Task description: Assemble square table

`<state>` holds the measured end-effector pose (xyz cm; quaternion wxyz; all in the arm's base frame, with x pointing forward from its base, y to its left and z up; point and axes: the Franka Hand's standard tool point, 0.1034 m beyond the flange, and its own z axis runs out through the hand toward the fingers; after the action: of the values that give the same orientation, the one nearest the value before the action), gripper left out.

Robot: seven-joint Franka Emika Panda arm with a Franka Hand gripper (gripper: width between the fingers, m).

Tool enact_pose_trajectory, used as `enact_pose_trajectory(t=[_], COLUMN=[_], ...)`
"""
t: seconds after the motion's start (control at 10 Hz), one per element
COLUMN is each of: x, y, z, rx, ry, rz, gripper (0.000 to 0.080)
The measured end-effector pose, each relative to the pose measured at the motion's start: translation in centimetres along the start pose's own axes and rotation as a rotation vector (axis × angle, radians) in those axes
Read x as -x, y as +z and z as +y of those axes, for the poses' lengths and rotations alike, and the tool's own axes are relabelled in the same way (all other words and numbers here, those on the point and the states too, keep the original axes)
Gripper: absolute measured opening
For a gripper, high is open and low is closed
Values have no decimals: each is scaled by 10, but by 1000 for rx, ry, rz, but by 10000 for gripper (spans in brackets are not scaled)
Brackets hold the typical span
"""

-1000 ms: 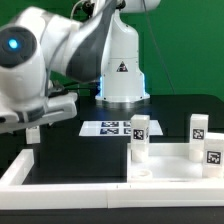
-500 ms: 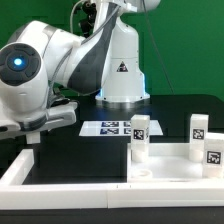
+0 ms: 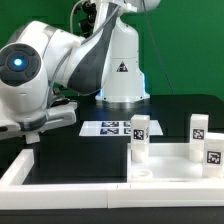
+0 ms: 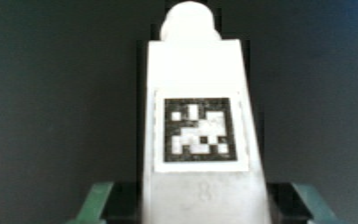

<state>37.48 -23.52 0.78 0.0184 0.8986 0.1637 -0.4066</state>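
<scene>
A white leg [image 4: 197,110] with a black-and-white tag fills the wrist view, its rounded tip pointing away from the camera. My gripper [image 4: 202,200] straddles its near end. The green fingertips [image 4: 99,200] stand on either side of it, each against the leg, so the gripper is closed on it. In the exterior view the gripper [image 3: 33,135] hangs low at the left, and that leg shows as a small white block just under it. The square table's top [image 3: 170,165] lies at the right with three tagged legs [image 3: 140,137] upright on it.
The marker board [image 3: 110,128] lies flat in front of the robot's base [image 3: 122,85]. A long white border rail [image 3: 70,185] runs along the front of the black table, with another down the left side.
The arm has come down toward the table at the exterior view's left. Over the last half second it has stayed put. The legs on the top have not moved.
</scene>
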Motion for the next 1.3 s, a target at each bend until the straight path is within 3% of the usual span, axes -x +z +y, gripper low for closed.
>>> enact_pose_trajectory(t=[0.4,0.5,0.7,0.8,0.9,1.0,1.1,1.3], x=[0,-3,-12,-4,7,14,20,9], y=[0,-8,-64,-86,-110,-109,-102,-110], z=[0,-8,-42,-50,-47,-33,-30,-27], rx=[0,-5,13,-9,-17,-20,-28,-12], ry=[0,23,-11,-9,-11,-15,14,2], rz=[0,-8,11,11,24,91,88,225], gripper=[288,290,291,291,291,291,291,291])
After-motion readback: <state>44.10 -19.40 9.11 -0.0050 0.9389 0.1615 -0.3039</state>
